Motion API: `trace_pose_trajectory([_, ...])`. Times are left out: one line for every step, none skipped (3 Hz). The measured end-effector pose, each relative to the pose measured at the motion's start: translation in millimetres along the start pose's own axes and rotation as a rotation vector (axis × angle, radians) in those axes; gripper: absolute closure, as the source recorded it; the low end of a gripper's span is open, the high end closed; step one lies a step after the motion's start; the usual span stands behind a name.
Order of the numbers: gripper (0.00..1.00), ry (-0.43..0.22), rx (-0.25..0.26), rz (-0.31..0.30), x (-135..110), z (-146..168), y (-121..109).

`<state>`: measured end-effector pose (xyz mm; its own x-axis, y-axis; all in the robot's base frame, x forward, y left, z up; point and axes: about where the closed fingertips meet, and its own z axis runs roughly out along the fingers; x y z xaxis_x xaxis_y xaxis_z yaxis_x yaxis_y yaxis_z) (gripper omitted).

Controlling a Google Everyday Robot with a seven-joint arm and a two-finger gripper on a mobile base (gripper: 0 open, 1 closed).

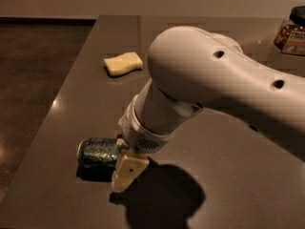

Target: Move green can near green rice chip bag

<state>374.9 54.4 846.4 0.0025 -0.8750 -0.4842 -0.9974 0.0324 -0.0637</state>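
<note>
The green can lies on its side near the front left of the dark table. My gripper is low over the table at the can's right end. Its pale near finger stands just in front of the can, and the far finger is mostly hidden behind my wrist. The jaws look open, straddling the can's right end, with a gap wider than the can. The green rice chip bag is not in view; my big white arm hides much of the table's middle and right.
A pale yellow sponge lies at the back left of the table. A jar with a dark lid stands at the far right back. The table's left edge runs close to the can, with dark floor beyond.
</note>
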Motion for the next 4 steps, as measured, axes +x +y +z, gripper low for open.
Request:
trace_pose_trajectory([0.40, 0.023, 0.009, 0.012, 6, -5, -5])
trace_pose_trajectory([0.64, 0.033, 0.031, 0.038, 11, -17, -14])
trace_pose_trajectory([0.87, 0.039, 0.054, 0.077, 17, -33, -28])
trace_pose_trajectory([1.00, 0.045, 0.092, 0.143, 33, -60, -57])
